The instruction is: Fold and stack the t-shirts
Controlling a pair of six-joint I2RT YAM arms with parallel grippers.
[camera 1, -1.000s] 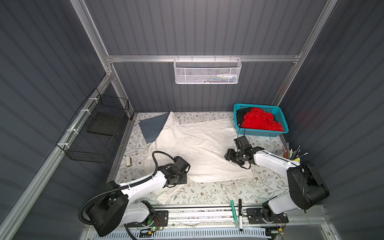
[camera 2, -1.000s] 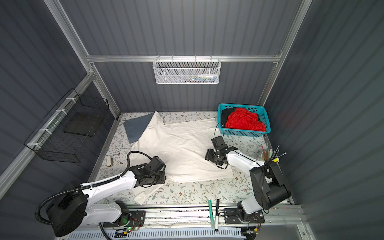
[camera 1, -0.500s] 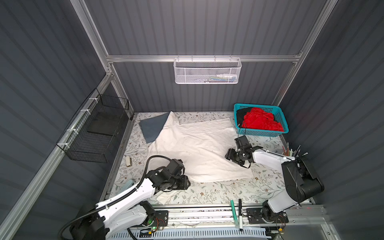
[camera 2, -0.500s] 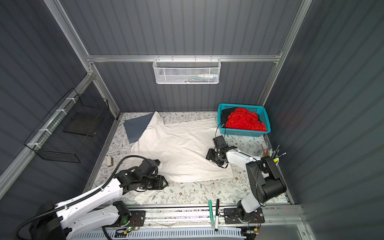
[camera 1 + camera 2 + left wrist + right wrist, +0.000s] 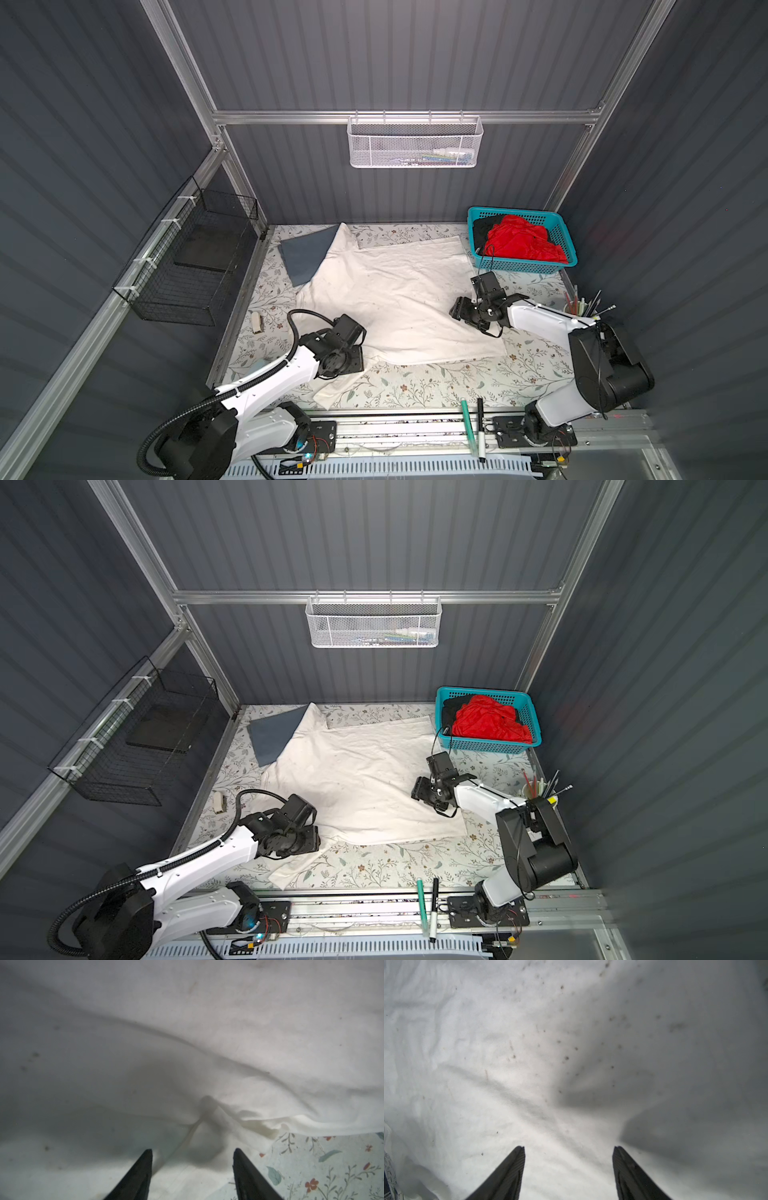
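over off-white t-shirt (image 5: 395, 299) | left fingers (image 5: 137, 1176) spread, empty | right fingers (image 5: 506, 1174) spread, empty

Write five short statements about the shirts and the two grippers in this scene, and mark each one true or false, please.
1. The large off-white cloth t-shirt lies spread on the floral-patterned table covering. True.
2. The bright red cloth t-shirt lies folded on the table. False: it lies crumpled in the turquoise plastic basket.
3. The slate-grey cloth t-shirt lies flat at the far left, touching the off-white one. True.
4. The left gripper is shut on the off-white shirt. False: its fingers stand apart above the cloth and grip nothing.
5. The right gripper is open over the off-white shirt. True.
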